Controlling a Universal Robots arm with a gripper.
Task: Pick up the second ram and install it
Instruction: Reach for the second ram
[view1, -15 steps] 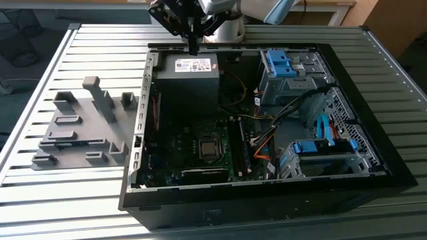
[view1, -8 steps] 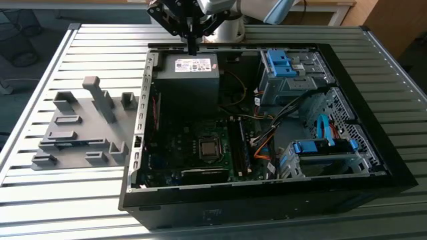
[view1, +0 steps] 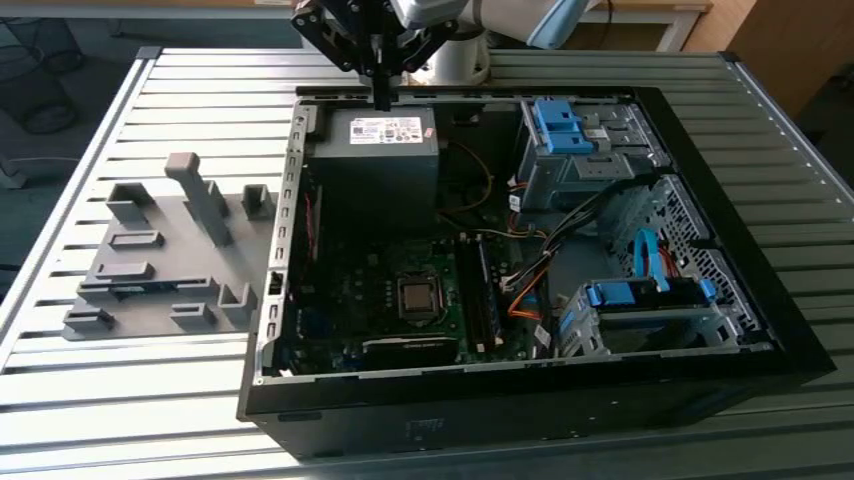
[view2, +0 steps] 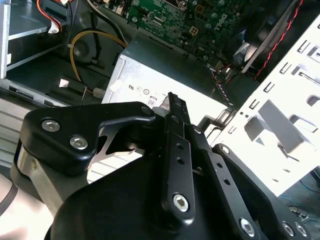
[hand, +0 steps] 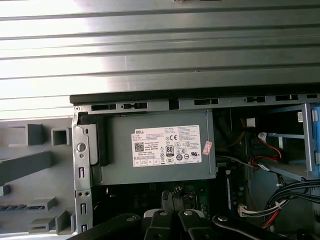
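Observation:
My gripper (view1: 384, 95) hangs over the back edge of the open computer case, just above the grey power supply (view1: 374, 135). Its fingers (view2: 172, 102) are pressed together with nothing between them. A thin dark stick in the grey holder tray (view1: 160, 250) at the exterior view's left looks like the second ram (view1: 131, 288). It also shows as a dark chip-lined strip, the ram (hand: 17, 206), in the first wrist view. The gripper is well away from it. The motherboard's memory slots (view1: 481, 300) lie deeper inside the case, and one dark stick seems seated there.
The black case wall (view1: 534, 400) rings the motherboard (view1: 400, 300). Blue drive-bay clips (view1: 561, 125) and cables (view1: 527, 290) crowd the exterior view's right. The tray's upright posts (view1: 200, 195) stand beside the case. A ribbed metal table (view1: 134, 100) surrounds everything.

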